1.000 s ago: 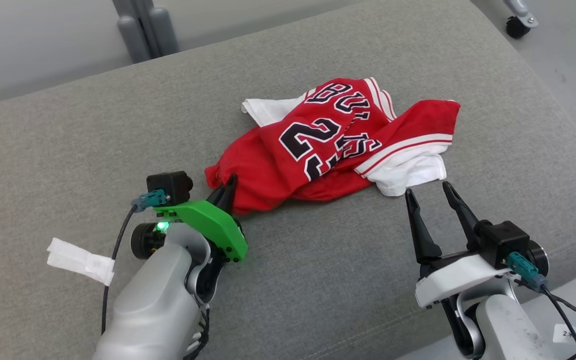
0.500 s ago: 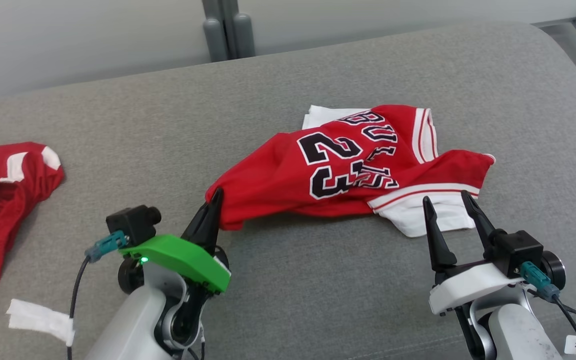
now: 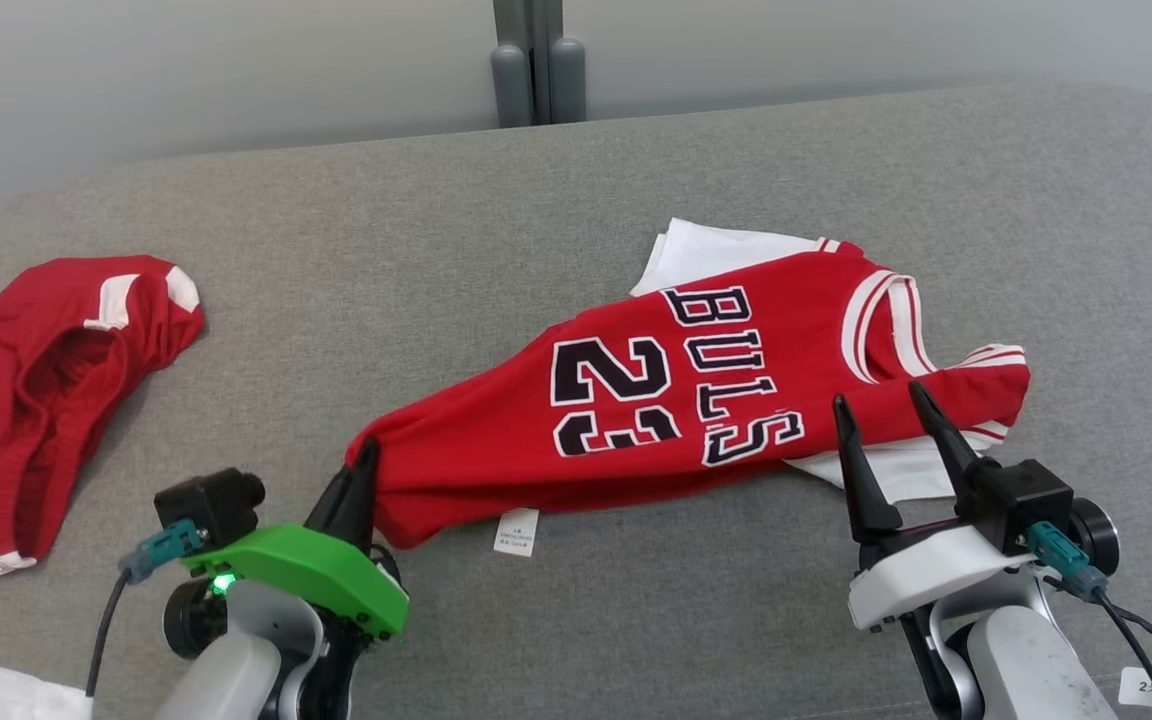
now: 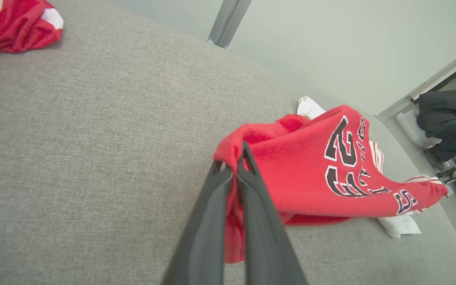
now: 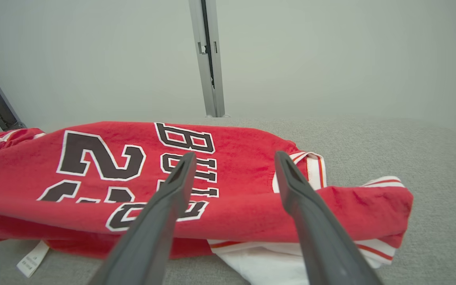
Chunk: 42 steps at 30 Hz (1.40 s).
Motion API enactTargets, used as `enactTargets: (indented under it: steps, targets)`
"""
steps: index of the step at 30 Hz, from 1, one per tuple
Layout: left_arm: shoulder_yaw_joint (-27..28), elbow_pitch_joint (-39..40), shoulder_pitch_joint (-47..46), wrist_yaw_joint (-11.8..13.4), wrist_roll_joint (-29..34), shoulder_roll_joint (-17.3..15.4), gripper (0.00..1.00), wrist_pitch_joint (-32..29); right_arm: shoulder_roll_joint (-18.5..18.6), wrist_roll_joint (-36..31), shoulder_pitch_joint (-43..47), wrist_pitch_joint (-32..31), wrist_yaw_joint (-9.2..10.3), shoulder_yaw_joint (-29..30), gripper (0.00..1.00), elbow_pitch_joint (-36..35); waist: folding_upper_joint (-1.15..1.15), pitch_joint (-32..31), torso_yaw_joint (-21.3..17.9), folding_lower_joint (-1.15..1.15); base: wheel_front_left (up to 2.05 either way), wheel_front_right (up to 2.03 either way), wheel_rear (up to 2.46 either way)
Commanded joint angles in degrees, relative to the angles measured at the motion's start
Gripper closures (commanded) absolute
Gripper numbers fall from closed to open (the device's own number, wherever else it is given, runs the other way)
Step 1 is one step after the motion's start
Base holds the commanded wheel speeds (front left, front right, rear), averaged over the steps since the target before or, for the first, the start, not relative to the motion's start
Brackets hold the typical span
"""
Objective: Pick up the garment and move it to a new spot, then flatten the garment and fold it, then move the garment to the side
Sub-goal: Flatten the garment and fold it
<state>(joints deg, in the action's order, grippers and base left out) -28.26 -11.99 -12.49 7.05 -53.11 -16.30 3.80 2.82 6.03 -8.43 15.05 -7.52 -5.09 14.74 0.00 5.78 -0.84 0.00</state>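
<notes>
- Step in hand, as judged: flattening; folding not yet started
- Red jersey is laid across the grey cushion, from cushion centre toward its right end; drawn out lengthwise, print side up, white lining exposed at the end nearer the cushion's right and back
- Left gripper is clamped on the jersey's corner nearest the cushion's front-centre; fingers pressed together with red cloth bunched between them, clear in the left wrist view; corner is raised off the cushion, rest of the cloth is down on it
- Right gripper is spread wide, nothing held; poised at the jersey's armhole end, toward the cushion's front-right; fingers point over the cloth; contact cannot be told
- Care label is flipped out onto the cushion, just front of the jersey's edge
- Second red garment is crumpled at the cushion's left end, well apart; not part of this grip
- Next move, as judged: left gripper to open and let go of the corner, then close again for a new hold on the jersey
- Risk: lining caught with the outer layer, so the cloth comes down doubled; clearance from the second garment to be kept if the new spot is toward the cushion's left
</notes>
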Motion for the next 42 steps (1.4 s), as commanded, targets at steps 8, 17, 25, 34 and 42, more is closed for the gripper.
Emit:
enactTargets:
  steps: [8,17,25,34,42]
  targets:
    - [0.31,-11.78,-11.83,-3.63,2.20,2.26,1.00,3.61,0.12,-0.42,-1.40,0.19,0.05,-0.64,0.00,-0.22,0.00,1.79,-2.70,0.00,0.00,0.00,0.00]
    - [1.50,-26.33,-23.58,-5.90,4.15,2.29,1.00,7.07,0.12,-0.71,-2.88,0.19,0.05,-2.15,0.00,-0.82,0.00,4.90,-6.37,0.00,0.00,0.00,0.00]
    - [2.21,-34.89,-30.70,-7.47,5.67,1.31,1.00,9.45,0.10,-0.90,-4.46,0.19,0.05,-3.13,0.00,-1.69,0.00,7.94,-8.80,0.00,0.00,0.00,0.00]
    - [1.83,-41.79,-36.80,-8.86,7.34,2.92,0.00,10.86,0.09,-1.04,-5.84,0.19,0.05,-3.02,0.00,-1.74,0.00,10.49,-8.49,0.00,0.00,0.00,0.00]
    - [0.49,-45.56,-34.96,-11.55,8.28,6.01,0.00,11.33,0.13,-0.67,-5.03,0.19,0.05,-2.37,0.00,-0.71,0.00,8.14,-4.76,0.00,0.00,0.00,0.00]
